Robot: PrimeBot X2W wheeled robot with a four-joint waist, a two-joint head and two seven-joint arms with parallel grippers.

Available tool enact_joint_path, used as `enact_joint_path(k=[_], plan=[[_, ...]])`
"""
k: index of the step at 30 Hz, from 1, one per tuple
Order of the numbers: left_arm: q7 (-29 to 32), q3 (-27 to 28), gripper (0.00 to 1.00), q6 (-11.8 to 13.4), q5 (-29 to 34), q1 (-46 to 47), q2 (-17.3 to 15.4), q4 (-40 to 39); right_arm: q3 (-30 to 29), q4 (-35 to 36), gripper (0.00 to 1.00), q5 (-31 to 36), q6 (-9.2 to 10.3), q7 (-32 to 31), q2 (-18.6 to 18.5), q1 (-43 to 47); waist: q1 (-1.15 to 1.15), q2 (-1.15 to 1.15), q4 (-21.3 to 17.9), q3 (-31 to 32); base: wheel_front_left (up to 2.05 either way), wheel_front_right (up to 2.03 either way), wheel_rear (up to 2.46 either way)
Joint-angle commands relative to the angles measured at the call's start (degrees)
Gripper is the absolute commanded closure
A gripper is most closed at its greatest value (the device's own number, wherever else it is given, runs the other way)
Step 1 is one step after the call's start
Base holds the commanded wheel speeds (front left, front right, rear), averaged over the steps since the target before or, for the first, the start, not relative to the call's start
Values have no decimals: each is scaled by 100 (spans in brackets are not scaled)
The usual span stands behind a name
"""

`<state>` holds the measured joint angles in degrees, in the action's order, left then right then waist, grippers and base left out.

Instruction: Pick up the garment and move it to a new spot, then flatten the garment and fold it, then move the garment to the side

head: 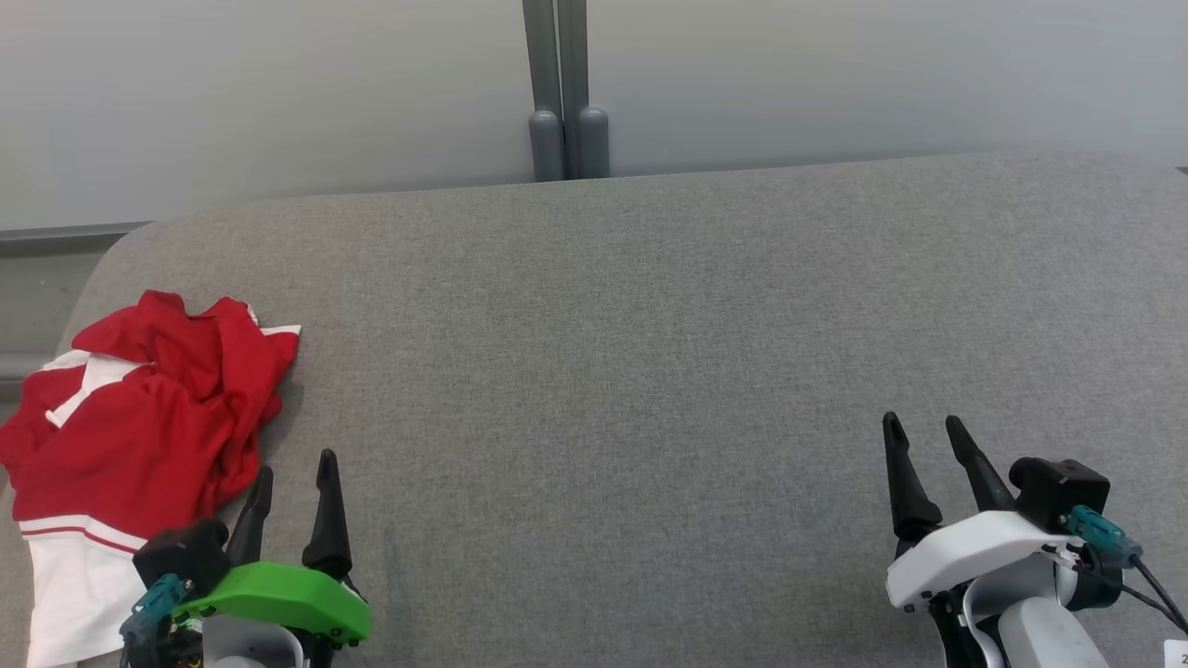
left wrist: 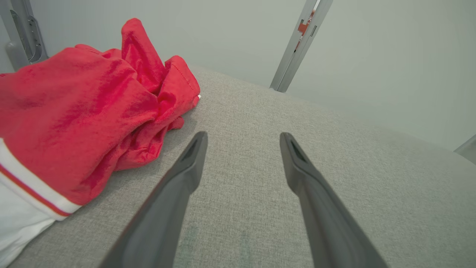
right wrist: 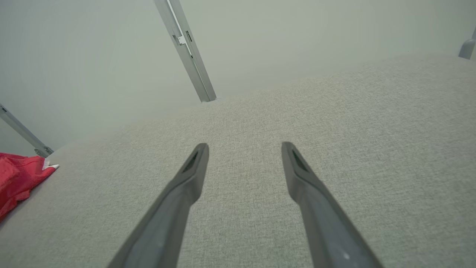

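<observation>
nearest the robot, the left claw point(head: 295, 464) hangs low over the table point(head: 650, 371) at the near left, both fingers spread wide with nothing between them. the right claw point(head: 923, 420) is at the near right, just as wide and just as empty.

the garment point(head: 148, 408) is a crumpled red and white heap on the table's left end. it lies straight on the grey cover, inside nothing. it is to the left of the left claw and a little ahead of it. the claw's left finger is just beside the red edge, and the left wrist view shows a strip of table between them, so they are apart. the heap's long axis runs away from the robot, along the table's left edge: a white part with a red stripe nearest, then bunched red folds, then a raised red peak at the far end. the left arm is much the nearer. the right claw is well apart from the heap.

my read: the first pick is not yet begun, and it falls to the left claw, which would need to swing left and drop onto a red fold.

behind the table stand a grey post point(head: 564, 93) and a pale wall point(head: 278, 93).
</observation>
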<state>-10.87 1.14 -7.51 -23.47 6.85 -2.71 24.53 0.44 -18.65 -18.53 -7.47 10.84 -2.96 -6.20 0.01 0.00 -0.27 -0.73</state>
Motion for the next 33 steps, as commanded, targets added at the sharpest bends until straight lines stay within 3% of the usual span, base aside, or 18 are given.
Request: enact_joint_path(k=[1, 33], plan=[[-55, 8, 0, 2, 191, 157, -27, 3, 10, -14, 0, 176, -3, 62, -6, -115, -1, 0, -2, -2, 0, 0, 0], [-410, 104, 0, 75, 1074, 145, -32, 158, -441, -165, 0, 1309, -3, 413, -2, -97, -1, 0, -35, 2, 0, 0, 0]])
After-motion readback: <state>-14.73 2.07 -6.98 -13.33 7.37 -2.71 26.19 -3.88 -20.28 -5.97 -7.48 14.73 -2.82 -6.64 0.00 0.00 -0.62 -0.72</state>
